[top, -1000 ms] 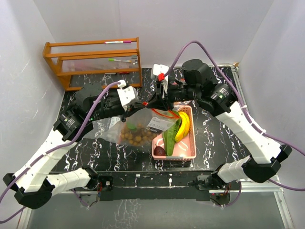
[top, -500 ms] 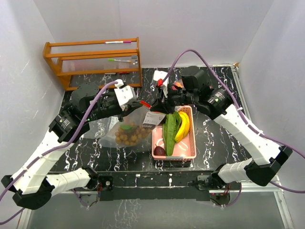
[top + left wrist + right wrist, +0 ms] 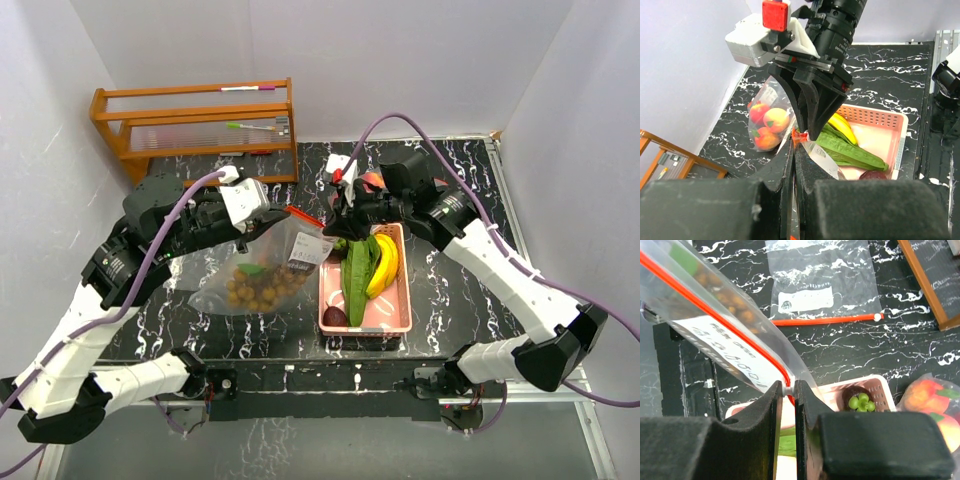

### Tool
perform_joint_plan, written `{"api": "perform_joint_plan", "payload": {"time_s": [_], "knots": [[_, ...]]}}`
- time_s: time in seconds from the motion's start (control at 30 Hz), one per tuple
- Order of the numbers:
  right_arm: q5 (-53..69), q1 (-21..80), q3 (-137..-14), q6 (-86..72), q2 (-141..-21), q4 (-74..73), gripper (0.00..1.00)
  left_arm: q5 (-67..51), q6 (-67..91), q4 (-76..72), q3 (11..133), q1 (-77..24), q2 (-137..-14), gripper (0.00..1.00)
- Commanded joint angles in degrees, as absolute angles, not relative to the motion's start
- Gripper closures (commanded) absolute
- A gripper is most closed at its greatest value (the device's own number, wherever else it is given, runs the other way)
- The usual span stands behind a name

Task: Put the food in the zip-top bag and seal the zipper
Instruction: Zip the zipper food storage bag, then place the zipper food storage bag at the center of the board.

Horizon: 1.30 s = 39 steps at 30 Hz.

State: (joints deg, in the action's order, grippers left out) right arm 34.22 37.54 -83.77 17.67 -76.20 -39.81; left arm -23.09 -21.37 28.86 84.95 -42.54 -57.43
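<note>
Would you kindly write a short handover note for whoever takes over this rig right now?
Left gripper: shut on the longan bag at its red zipper edge.
Right gripper: shut on the same zipper's other end, so the bag is stretched between both.
Done: the longans are in that bag. A second bag holds orange and red fruit.
To do: bananas, a leafy green vegetable and a dark purple fruit lie in the pink basket. An empty bag lies flat. Seal unconfirmed.

bagged peaches [image 3: 934, 405] run off the right wrist view's right edge; the zip-top bag [image 3: 700, 297] has a label [image 3: 725, 357] too blurred to read; the right gripper [image 3: 786, 390] hides most of the pink basket [image 3: 837, 386]
</note>
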Motion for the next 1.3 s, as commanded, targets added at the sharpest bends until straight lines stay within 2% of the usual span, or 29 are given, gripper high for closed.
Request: {"api": "perform_joint_plan", "payload": {"time_s": [0.0, 0.53, 0.83, 0.87, 0.9, 1.0, 1.07, 1.17, 1.27], "knots": [[32.0, 35.5, -80.9, 17.7, -74.9, -38.3, 0.84, -23.0, -22.2, 26.3, 88.7, -42.8, -55.0, 1.0], [28.8, 33.3, -72.7, 15.7, -73.8, -34.9, 0.84, -22.6, -23.1, 26.4, 88.8, -42.8, -54.6, 1.0], [28.4, 32.6, -72.0, 15.5, -73.4, -34.3, 0.83, -22.1, -23.0, 26.1, 87.9, -42.8, -54.2, 1.0], [27.8, 32.6, -72.1, 15.3, -73.2, -33.9, 0.78, -21.9, -23.0, 26.0, 87.7, -42.8, -54.2, 1.0], [27.1, 32.6, -72.3, 14.8, -72.8, -33.5, 0.65, -21.5, -23.0, 25.9, 87.5, -42.8, -54.3, 1.0], [25.3, 32.7, -72.9, 14.0, -71.0, -31.5, 0.37, -20.1, -23.2, 25.5, 86.4, -42.8, -54.8, 1.0], [24.4, 32.6, -73.1, 13.6, -69.2, -29.1, 0.05, -19.2, -23.3, 25.1, 85.6, -42.8, -55.2, 1.0], [22.5, 32.6, -74.5, 13.3, -67.8, -27.5, 0.02, -18.6, -23.1, 23.6, 83.7, -42.8, -55.3, 1.0], [14.5, 32.6, -76.9, 10.6, -68.0, -26.9, 0.02, -15.4, -23.0, 22.1, 82.1, -42.8, -55.8, 1.0]]}}
